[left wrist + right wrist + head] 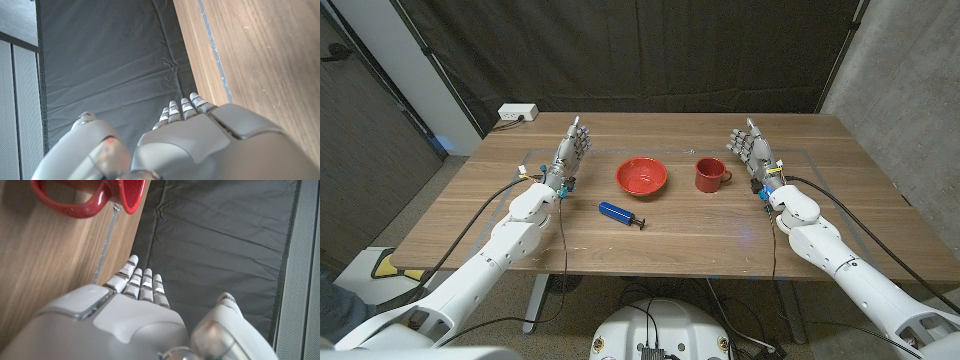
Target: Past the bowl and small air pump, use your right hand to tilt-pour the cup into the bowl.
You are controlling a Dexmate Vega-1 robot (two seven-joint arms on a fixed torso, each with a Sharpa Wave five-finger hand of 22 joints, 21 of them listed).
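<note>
A red cup is standing upright on the wooden table, its handle pointing toward the robot's right side, and it is sitting just beside a red bowl that is resting to its left near the middle of the tabletop. Nearer the robot than the bowl, a small blue air pump with a black tip is lying on its side, apart from both the bowl and the cup. The right hand is held on its edge above the table to the right of the cup, near it but not touching it, with its fingers reaching away from the robot, straight and close together, and holding nothing. In the right wrist view the same hand is showing its palm with the fingers lying side by side and the thumb standing off to one side, while the cup and its looped handle are appearing just past the fingertips on the wood. The left hand is held the same way to the left of the bowl, well apart from it, fingers extended together and gripping nothing; the left wrist view is showing its palm above the table's far edge. A white power strip is sitting on the table's far left corner, in front of a dark curtain.
</note>
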